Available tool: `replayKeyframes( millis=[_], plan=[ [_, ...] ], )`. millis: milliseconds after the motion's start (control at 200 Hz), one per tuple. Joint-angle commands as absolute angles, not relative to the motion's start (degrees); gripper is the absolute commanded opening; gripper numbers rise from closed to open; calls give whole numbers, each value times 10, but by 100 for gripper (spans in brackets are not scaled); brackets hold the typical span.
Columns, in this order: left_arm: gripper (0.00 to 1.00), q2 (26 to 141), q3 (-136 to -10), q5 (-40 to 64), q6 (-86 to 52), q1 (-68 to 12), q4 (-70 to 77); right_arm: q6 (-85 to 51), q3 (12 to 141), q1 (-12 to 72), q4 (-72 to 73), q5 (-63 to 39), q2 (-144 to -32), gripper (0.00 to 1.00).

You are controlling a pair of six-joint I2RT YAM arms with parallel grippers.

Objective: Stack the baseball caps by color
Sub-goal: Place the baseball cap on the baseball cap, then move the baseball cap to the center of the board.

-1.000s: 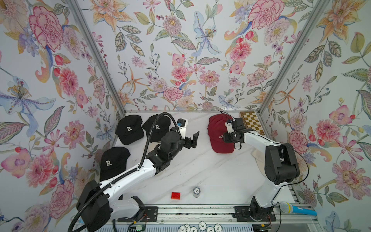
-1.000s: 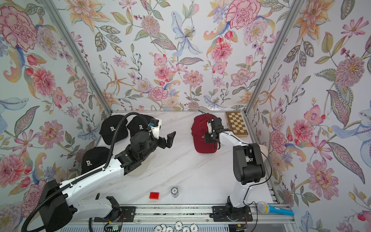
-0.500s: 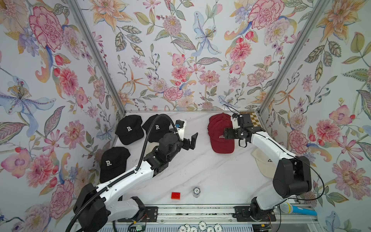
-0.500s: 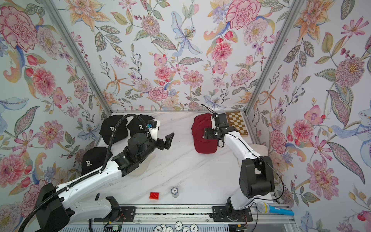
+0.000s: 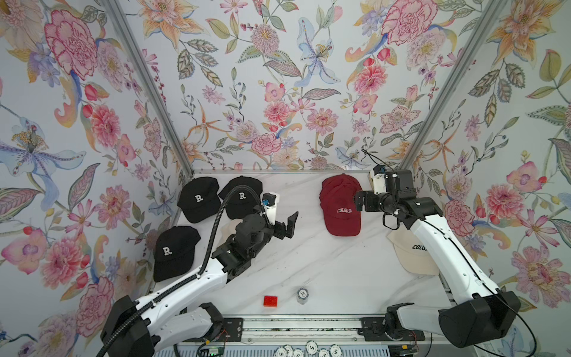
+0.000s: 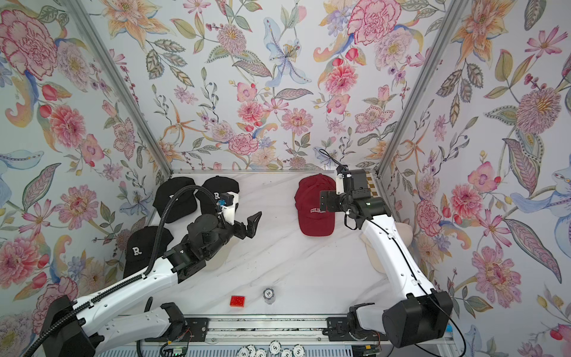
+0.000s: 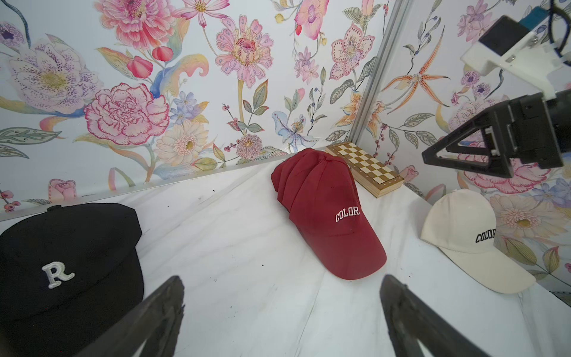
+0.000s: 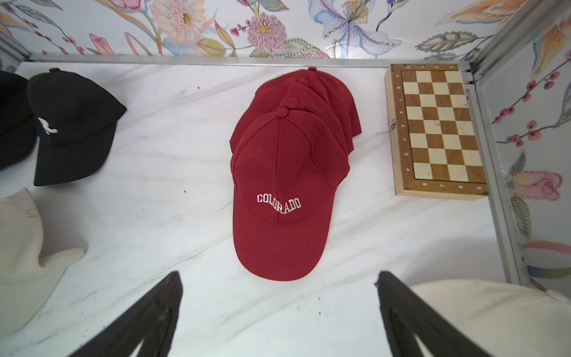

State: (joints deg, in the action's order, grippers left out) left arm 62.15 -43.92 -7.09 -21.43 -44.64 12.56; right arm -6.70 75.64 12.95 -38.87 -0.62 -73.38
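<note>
**Top views.** Desk (image 5: 309, 262), white marble.
- Far black cap (image 5: 197, 199) and middle black cap (image 5: 242, 193) touch in the back left corner. Near black cap (image 5: 173, 250) lies in front of them. Each reads white "R".
- Red stack (image 5: 340, 204) sits back right of centre. Its top cap reads "COLOR"; the rest is hidden by the right hand (image 5: 360, 201), which hangs just beside the stack, released, grasping nothing.
- Cream cap (image 5: 414, 256) lies at the right edge, partly under the right arm, with black "COLO" showing.
- Left hand (image 5: 285, 227) is left of centre above the desk, released and empty.
- Red block (image 6: 237, 300) and chip stack (image 6: 268, 293) are near the front edge. The chip marking is too small to read.

**Left wrist.** Fingers spread, nothing between them.
- Black cap (image 7: 68, 262), "R".
- Red stack (image 7: 327, 216), "COLOR".
- Cream cap (image 7: 463, 235), "COLOR".
- Chessboard (image 7: 364, 168), in the back corner.

**Right wrist.** Fingers spread.
- Red stack (image 8: 284, 173): four caps nested and staggered, full "COLORADO" in white.
- Chessboard (image 8: 435, 129) is beside the stack but apart from it, with edge letters a–h.
- Second cream cap (image 8: 21, 262), partly in frame.
</note>
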Motion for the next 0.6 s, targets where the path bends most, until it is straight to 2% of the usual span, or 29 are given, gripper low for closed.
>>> replayKeyframes(
  millis=[0, 220, 595],
  plan=[
    [100, 598, -425, -91, -207, -441, 111, -95, 768, 133, -417, -13, -704, 99],
    [100, 556, -398, -97, -219, -436, 85, -132, 777, 159, -428, -12, -701, 99],
    [100, 529, -403, -139, -224, -409, -31, -181, 799, 261, -417, 16, -748, 99]
  ],
)
